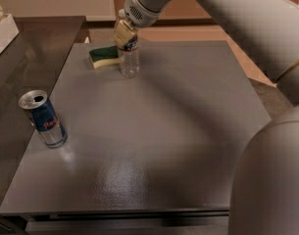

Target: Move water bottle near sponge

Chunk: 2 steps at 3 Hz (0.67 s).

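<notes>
Gripper [126, 36] at far left of table [188, 131], fingers [121, 32] open around top of upright water bottle [130, 62], sponge [103, 57] just left of it.

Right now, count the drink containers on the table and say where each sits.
2. The water bottle stands at the far side, right of the sponge, with the hand at its top. The can stands near the left edge. The robot's body hides the near right corner.
</notes>
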### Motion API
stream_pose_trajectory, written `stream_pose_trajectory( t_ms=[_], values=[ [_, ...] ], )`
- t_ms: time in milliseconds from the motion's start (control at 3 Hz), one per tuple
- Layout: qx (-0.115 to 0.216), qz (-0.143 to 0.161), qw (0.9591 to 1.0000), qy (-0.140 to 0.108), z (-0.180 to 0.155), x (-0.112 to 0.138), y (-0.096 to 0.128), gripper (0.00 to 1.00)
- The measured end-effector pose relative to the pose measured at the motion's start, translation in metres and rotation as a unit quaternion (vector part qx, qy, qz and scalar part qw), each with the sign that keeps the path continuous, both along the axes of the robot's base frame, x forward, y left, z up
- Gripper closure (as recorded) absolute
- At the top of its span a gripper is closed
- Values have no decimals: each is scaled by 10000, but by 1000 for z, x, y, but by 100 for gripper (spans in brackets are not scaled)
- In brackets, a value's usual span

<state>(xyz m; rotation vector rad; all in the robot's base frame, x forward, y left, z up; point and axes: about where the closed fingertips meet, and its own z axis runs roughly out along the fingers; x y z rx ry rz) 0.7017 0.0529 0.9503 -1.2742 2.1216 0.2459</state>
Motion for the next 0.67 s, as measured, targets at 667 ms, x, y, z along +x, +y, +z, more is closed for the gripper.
stream_pose_trajectory(
  t_ms=[667],
  values=[
    [-7,12,10000,16,-2,0,2,0]
  ],
)
